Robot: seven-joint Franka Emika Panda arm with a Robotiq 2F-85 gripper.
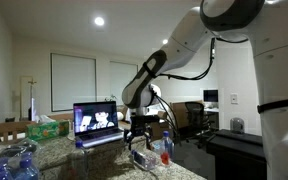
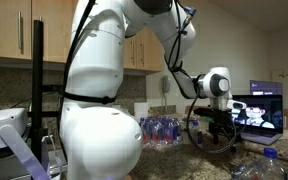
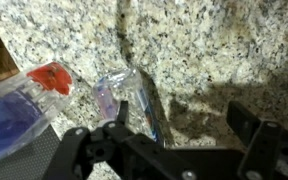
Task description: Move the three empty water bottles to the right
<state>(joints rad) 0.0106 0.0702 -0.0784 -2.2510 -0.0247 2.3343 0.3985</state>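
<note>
The granite counter [image 3: 214, 50] carries one open laptop [image 1: 94, 122] on its far side and one heap of bluish clear plastic [image 1: 14, 160] at the near left. The single arm's gripper [image 3: 179, 125] hangs just above the stone, jaws spread fully wide and holding nothing. In the wrist view one clear bottle [image 3: 129, 100] seems to lie on its side, left of the gap between the jaws, its long axis running far-left to near-right. One container [image 3: 44, 78] with a red patch near its base stands further left. The gripper likely needs to shift left. Several blue-capped bottles show in the exterior views.
</note>
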